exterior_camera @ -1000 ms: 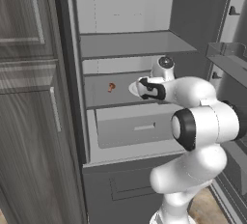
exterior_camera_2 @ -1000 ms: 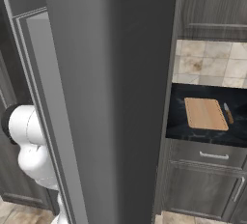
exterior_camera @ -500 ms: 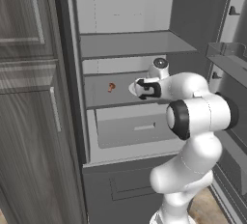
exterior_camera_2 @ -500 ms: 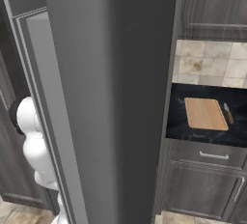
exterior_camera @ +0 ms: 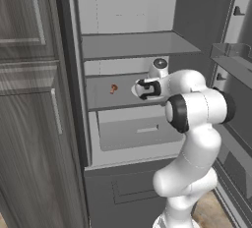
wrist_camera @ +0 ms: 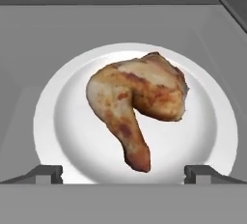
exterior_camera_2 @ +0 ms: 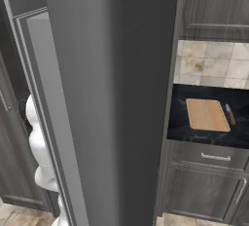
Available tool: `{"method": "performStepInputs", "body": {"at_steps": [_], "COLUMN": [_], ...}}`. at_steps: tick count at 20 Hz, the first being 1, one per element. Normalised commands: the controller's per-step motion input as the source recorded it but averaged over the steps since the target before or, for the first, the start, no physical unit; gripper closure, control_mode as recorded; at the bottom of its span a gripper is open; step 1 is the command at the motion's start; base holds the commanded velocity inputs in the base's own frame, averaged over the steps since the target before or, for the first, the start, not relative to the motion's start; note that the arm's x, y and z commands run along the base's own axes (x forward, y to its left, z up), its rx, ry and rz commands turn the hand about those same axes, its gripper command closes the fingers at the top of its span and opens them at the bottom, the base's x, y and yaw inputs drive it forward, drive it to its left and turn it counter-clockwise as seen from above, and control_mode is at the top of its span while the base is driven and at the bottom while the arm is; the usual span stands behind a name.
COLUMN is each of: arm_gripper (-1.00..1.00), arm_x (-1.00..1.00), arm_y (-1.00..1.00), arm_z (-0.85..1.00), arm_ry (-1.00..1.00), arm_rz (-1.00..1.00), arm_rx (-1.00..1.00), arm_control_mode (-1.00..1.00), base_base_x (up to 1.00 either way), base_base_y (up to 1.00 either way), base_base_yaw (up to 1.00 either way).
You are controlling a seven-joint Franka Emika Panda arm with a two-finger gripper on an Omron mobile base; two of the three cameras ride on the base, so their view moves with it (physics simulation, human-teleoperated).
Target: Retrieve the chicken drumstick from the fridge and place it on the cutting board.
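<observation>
Arm stretched further into fridge since a second ago, gripper [wrist_camera: 123, 172] nearer shelf | I see jaws apart, empty, straddling chicken drumstick [wrist_camera: 136, 107] on plate [wrist_camera: 62, 136] | grasp imminent, cutting board [exterior_camera_2: 207, 114] waits

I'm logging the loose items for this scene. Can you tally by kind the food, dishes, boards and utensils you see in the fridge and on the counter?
Chicken drumstick: 1
Small reddish-orange lump: 1
White plate: 1
Cutting board: 1
Knife: 1
Total: 5
</observation>
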Motion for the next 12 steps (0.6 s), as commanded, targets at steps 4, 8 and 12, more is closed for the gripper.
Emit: {"method": "performStepInputs", "body": {"at_steps": [4,8,12], "arm_gripper": [-1.0,-1.0,-1.0], "arm_x": [0.28,0.28,0.27], "arm_y": [0.0,0.0,0.0], "arm_z": [-0.12,-0.19,-0.23], "arm_ry": [0.0,0.0,0.0], "arm_rz": [0.0,0.0,0.0], "arm_rx": [0.0,0.0,0.0], "arm_control_mode": [-1.0,-1.0,-1.0], "base_base_x": [0.0,0.0,0.0], "base_base_y": [0.0,0.0,0.0], "base_base_yaw": [0.0,0.0,0.0]}}
